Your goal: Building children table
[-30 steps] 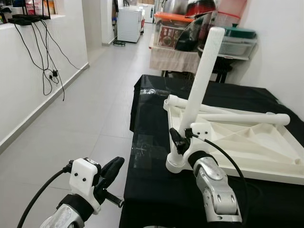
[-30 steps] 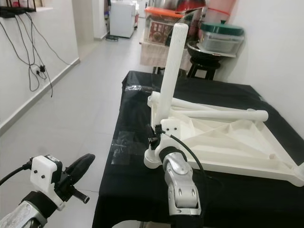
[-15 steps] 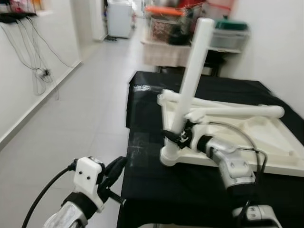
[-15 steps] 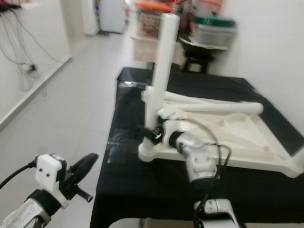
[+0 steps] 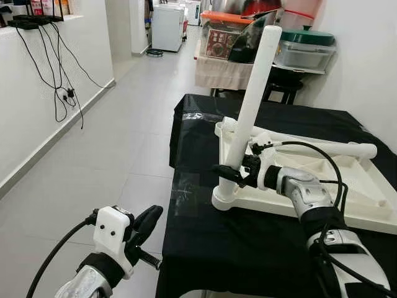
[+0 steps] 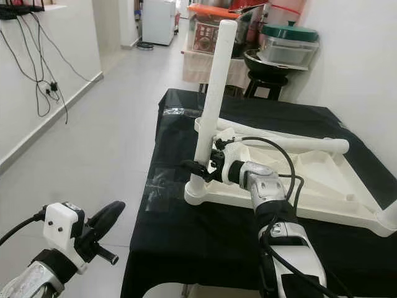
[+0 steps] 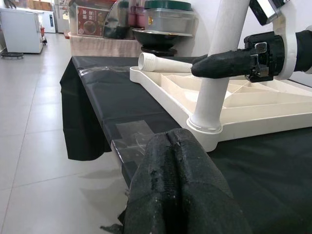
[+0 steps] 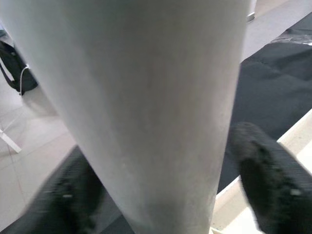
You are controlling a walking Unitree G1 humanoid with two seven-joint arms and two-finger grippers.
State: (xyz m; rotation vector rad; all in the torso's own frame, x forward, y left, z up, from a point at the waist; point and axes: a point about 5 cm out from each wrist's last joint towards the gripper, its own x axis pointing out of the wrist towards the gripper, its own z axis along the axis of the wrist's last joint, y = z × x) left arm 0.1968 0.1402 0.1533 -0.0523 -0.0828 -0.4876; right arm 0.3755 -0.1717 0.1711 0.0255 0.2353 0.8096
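A white table top (image 5: 366,186) lies upside down on a black-covered table (image 5: 248,248). One white table leg (image 5: 251,99) stands upright in the top's near-left corner socket, leaning slightly. A second leg (image 5: 329,149) lies across the top. My right gripper (image 5: 232,174) reaches in from the right and is shut on the upright leg just above the socket; the right wrist view has that leg (image 8: 156,97) between both black fingers (image 8: 268,190). My left gripper (image 5: 147,222) is held above table height over the floor, left of the table, shut and holding nothing.
The table's left edge drops to grey floor tiles (image 5: 124,143) running down a corridor. Boxes, pots and a stool (image 5: 304,53) crowd the far end. Cables (image 5: 59,93) hang on the left wall. A white wall (image 5: 372,68) closes the right side.
My right arm has swung from in front of the leg round to its right side, the gripper staying at the leg's base. The camera shifted a little. The left arm has stayed put.
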